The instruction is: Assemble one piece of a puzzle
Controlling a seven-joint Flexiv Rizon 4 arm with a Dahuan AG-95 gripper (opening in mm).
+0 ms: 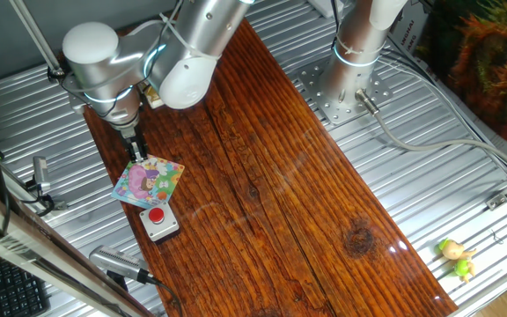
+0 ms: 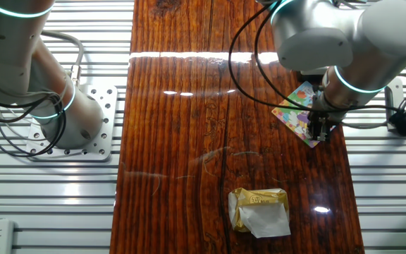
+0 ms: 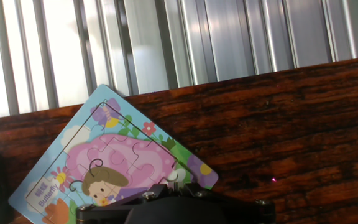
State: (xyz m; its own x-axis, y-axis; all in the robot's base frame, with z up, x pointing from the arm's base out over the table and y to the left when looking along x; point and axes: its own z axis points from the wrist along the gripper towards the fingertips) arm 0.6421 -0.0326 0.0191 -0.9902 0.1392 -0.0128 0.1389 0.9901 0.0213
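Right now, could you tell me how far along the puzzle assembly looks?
Most pieces of the puzzle already sit interlocked in the picture. In hand: the gripper is down at the board's edge, but its fingers are hidden in the hand view, so whether it holds a piece, or whether the last one is seated, cannot be told. Left: confirming that piece is flush and lifting away. The grey box with a red button sits beside the board.

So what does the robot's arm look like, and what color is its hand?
The arm is made of fat, rounded tubes in shiny silver and white. Thin rings glow light blue at its joints, and a black cable loops along the outside. Its base is a round silver column bolted to a metal plate. The gripper at the end is small and black, much darker than everything above it.
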